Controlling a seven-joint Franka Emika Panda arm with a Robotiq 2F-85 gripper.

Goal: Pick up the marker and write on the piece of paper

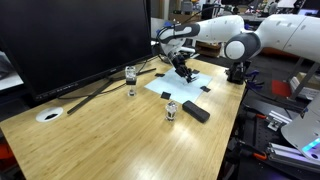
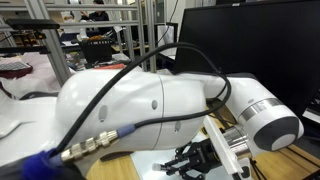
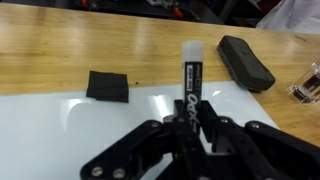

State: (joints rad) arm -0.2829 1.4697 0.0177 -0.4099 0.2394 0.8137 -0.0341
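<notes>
- The gripper [image 3: 190,120] has its fingers clamped together on the marker [image 3: 190,80], which sticks out straight ahead of them in the wrist view.
- The marker has a black body with white lettering and a pale end pointing away from the gripper. Whether that end touches anything cannot be told.
- The paper [image 3: 60,125] lies flat on the table [image 3: 60,40], directly under the gripper, with a black patch [image 3: 107,85] at its near corner.
- In an exterior view the gripper [image 1: 181,66] hangs low over the far part of the paper [image 1: 196,84].
- A black block [image 3: 246,62] rests on the wood just off the paper's edge, and a glass [image 3: 308,82] stands beyond it.
- A small jar [image 1: 171,109] stands just beside the block, and a white disc [image 1: 50,115] lies well apart, near the monitor [image 1: 70,40].
- The arm [image 2: 150,105] fills most of an exterior view and hides part of the paper.
</notes>
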